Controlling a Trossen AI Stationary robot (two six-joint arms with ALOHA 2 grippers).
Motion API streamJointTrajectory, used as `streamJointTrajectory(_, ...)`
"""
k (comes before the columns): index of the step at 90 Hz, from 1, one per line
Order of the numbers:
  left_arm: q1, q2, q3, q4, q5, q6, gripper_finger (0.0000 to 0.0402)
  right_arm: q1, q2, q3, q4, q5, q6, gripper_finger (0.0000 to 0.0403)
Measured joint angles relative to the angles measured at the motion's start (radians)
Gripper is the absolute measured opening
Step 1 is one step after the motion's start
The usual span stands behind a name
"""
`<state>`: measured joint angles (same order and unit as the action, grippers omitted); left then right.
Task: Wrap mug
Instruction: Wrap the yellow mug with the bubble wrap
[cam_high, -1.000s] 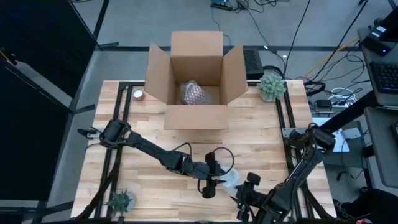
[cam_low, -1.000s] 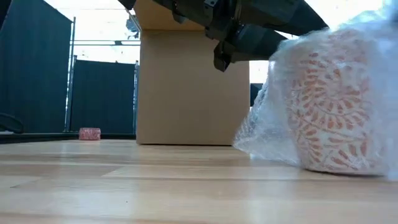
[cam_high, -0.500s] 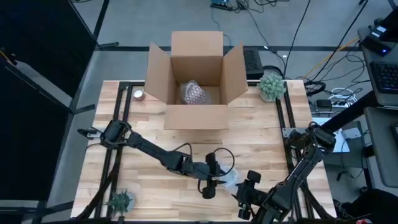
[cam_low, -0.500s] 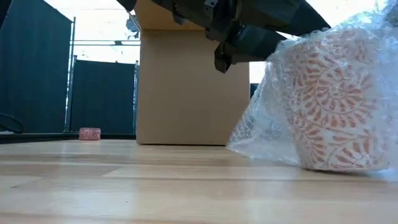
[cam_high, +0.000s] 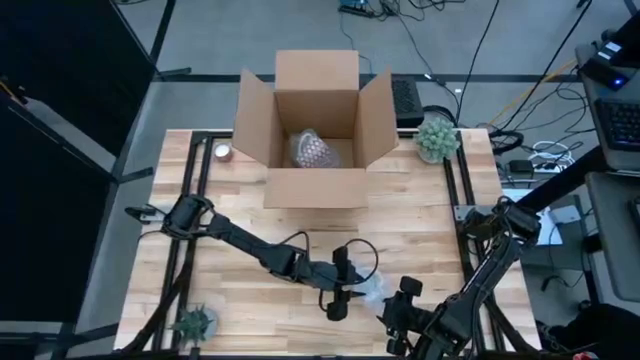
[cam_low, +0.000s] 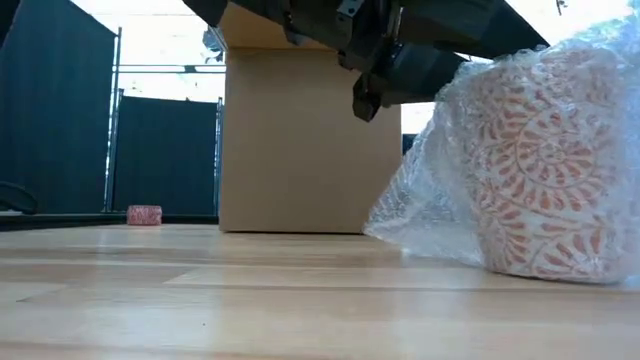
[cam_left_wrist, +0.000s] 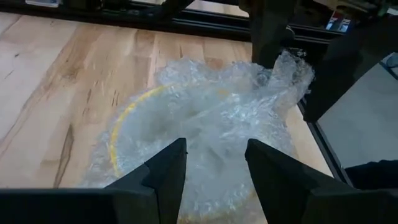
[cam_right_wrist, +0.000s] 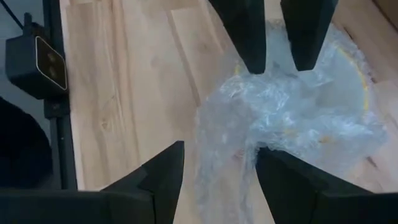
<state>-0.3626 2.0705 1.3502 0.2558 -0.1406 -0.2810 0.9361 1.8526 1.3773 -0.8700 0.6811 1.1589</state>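
Observation:
A white mug with an orange leaf pattern (cam_low: 540, 170) stands on its base on the table near the front edge. Clear bubble wrap (cam_left_wrist: 211, 118) is bunched loosely over and around it, and a flap trails on the wood (cam_low: 420, 235). My left gripper (cam_left_wrist: 214, 162) comes from the table's left and is open, its fingers over the wrapped mug's top. My right gripper (cam_right_wrist: 217, 180) comes from the right and is open. A tuft of wrap (cam_left_wrist: 291, 65) rises between its fingers. My left gripper's fingertips (cam_right_wrist: 255, 65) reach down to the bunched wrap on the mug's top. I cannot tell whether they touch it. My right gripper's fingers stand on either side of the wrap's tuft (cam_right_wrist: 239, 165). I cannot tell whether they touch it.
An open cardboard box (cam_high: 315, 120) stands at the table's far middle with a wrapped object (cam_high: 310, 150) inside. A small plant (cam_high: 437, 138) sits at the far right and another (cam_high: 193, 322) at the near left. A small pink item (cam_high: 222, 152) lies left of the box.
The mug has turned a little on its base, showing a different part of its pattern. The wrap on its left side has spread slightly outward. My left gripper has shifted a little toward the mug.

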Motion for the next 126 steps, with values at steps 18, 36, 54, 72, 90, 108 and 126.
streamJointTrajectory(18,0.000,0.014,0.002,0.009,0.009,0.002,0.0160,-0.007,-0.004,0.000,0.000,-0.012,-0.018,0.0180)
streamJointTrajectory(36,0.000,0.018,0.002,0.010,0.010,0.002,0.0160,-0.007,-0.054,-0.001,-0.004,-0.058,-0.023,0.0180)
streamJointTrajectory(54,0.000,0.020,0.001,0.011,0.010,0.002,0.0160,-0.012,-0.079,-0.001,-0.004,-0.059,-0.066,0.0180)
streamJointTrajectory(72,0.000,0.020,0.000,0.010,0.011,0.002,0.0160,-0.021,-0.079,-0.001,-0.003,-0.059,-0.075,0.0180)
streamJointTrajectory(90,0.000,0.020,-0.001,0.019,0.013,0.001,0.0160,-0.025,-0.079,-0.001,-0.002,-0.059,-0.090,0.0180)
streamJointTrajectory(108,-0.001,0.020,-0.001,0.020,0.013,0.001,0.0160,-0.025,-0.079,-0.001,0.008,-0.059,-0.086,0.0180)
streamJointTrajectory(126,-0.002,0.020,-0.001,0.020,0.013,0.001,0.0160,-0.033,-0.078,-0.001,0.007,-0.059,-0.096,0.0181)
